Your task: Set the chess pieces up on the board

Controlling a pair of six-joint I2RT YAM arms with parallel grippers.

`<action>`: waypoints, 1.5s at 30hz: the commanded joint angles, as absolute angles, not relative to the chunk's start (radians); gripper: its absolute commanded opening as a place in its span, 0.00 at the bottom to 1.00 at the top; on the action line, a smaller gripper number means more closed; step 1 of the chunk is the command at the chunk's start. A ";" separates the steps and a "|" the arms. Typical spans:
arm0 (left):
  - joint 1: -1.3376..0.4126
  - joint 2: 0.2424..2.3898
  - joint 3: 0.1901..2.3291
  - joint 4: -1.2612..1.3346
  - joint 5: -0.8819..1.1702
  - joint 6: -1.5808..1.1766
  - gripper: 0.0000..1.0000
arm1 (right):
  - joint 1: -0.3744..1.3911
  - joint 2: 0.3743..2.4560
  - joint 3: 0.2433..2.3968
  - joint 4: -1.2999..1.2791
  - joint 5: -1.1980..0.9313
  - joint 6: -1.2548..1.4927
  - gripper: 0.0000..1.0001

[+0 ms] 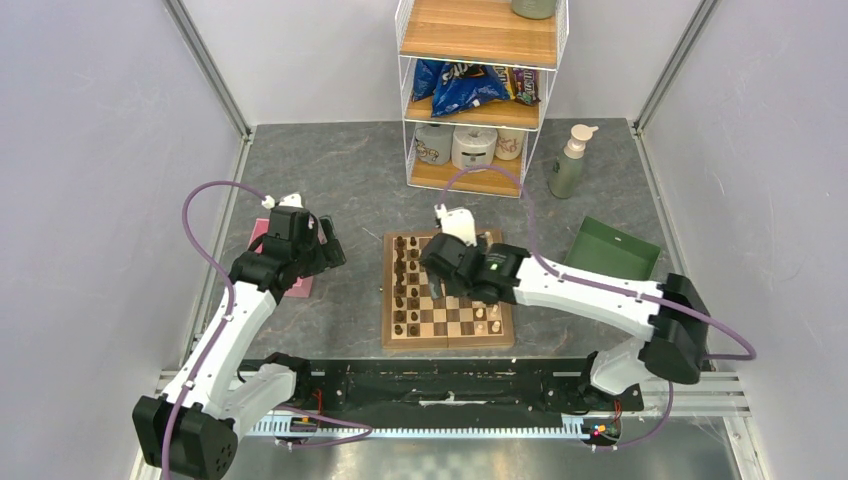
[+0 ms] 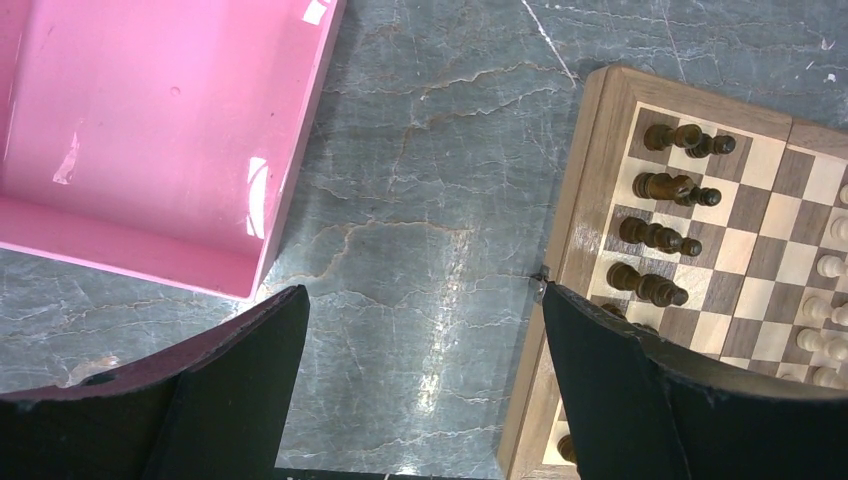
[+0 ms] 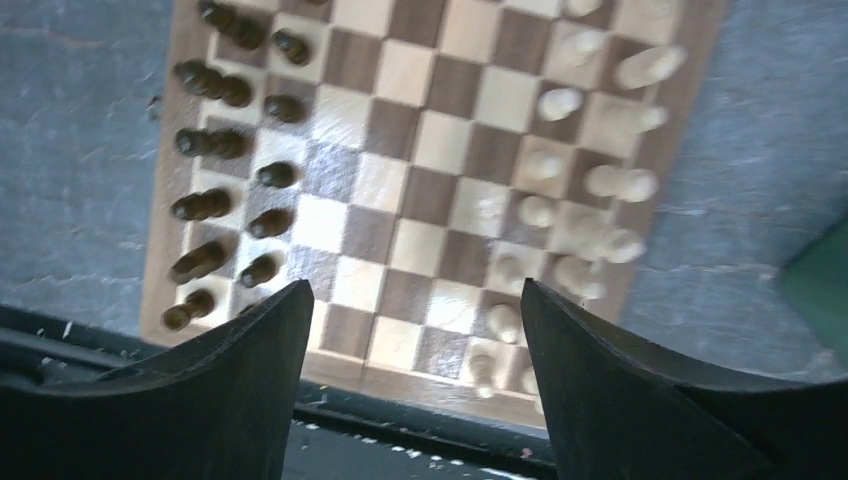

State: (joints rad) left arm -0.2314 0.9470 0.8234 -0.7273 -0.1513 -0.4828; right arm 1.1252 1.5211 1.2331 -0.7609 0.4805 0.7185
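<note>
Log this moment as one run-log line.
left gripper open, empty, over table between pink tray and board | right gripper open, empty, above board | dark pieces along one edge | pale pieces along opposite edge

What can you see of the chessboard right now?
The board is a square wooden chessboard with light and dark brown squares and a mid-brown border, with a small metal clasp on its left edge. It lies flat on the grey marbled table, close to the arms' bases. Dark pieces stand in two rows along its left side, pale pieces crowd its right side, and the middle squares are bare. The right gripper hangs over it, open and apparently clear of it.
</note>
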 commanded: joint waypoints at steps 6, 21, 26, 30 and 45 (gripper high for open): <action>-0.229 0.965 0.846 -0.713 -0.170 -0.478 0.95 | 0.849 1.269 1.153 -0.853 0.637 0.730 0.97; -0.229 0.971 0.843 -0.690 -0.112 -0.492 0.96 | 0.347 1.233 1.316 -0.998 0.270 0.708 0.97; -0.229 0.937 0.840 -0.691 -0.111 -0.488 0.96 | 0.346 0.960 0.961 -0.798 0.260 0.687 0.97; -0.229 0.912 0.830 -0.702 -0.155 -0.486 0.96 | 0.324 0.849 1.002 -0.857 0.433 0.570 0.97; -0.229 0.750 0.960 -0.667 -0.228 -0.467 0.97 | 0.305 1.017 1.110 -0.839 0.299 0.593 0.97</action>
State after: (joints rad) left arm -0.2314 0.7486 0.8326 -0.7193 -0.2249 -0.4835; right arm 0.3092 1.0164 1.1217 -0.8692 0.3439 0.5484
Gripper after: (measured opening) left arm 0.965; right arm 0.968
